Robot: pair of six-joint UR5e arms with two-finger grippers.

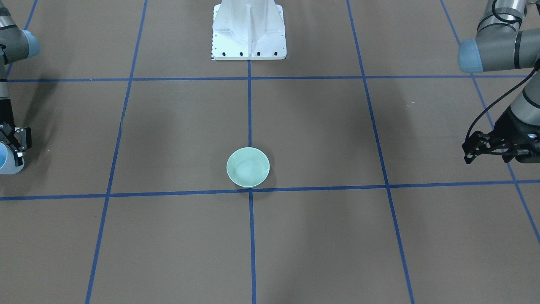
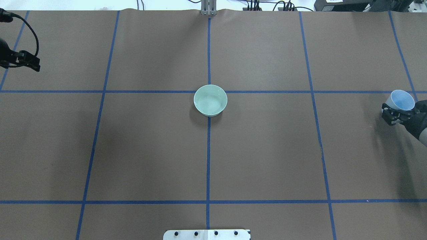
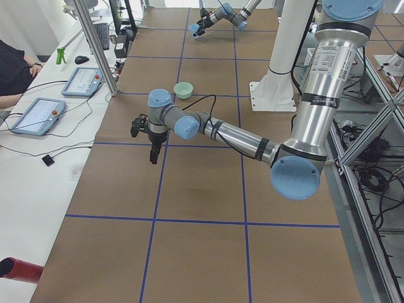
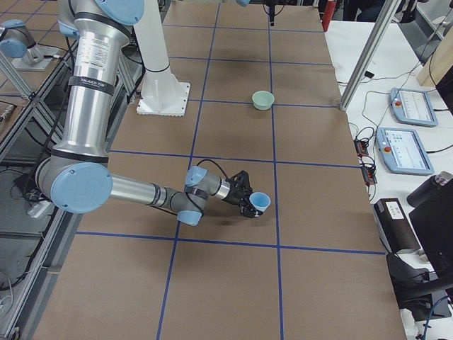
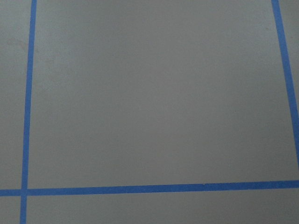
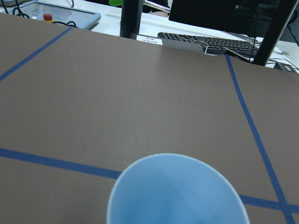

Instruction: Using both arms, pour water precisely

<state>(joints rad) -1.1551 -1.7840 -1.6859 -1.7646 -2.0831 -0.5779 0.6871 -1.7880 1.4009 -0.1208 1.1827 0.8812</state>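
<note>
A pale green bowl (image 1: 248,167) stands at the table's middle on a blue tape cross; it also shows in the overhead view (image 2: 210,100). I see only a faint sheen in its bottom. My right gripper (image 2: 397,111) is shut on a light-blue cup (image 2: 402,100), held upright and low over the table's right end, far from the bowl. The cup's inside (image 6: 177,191) shows no water I can make out. My left gripper (image 1: 466,154) is open and empty over the table's left end; its wrist view shows only bare table.
The white bolted pedestal (image 1: 249,33) stands at the robot's side of the table. Blue tape lines (image 2: 208,150) divide the brown surface. Tablets (image 3: 38,113) and an operator's arm lie beyond the far edge. A red cylinder (image 3: 16,268) lies at a corner.
</note>
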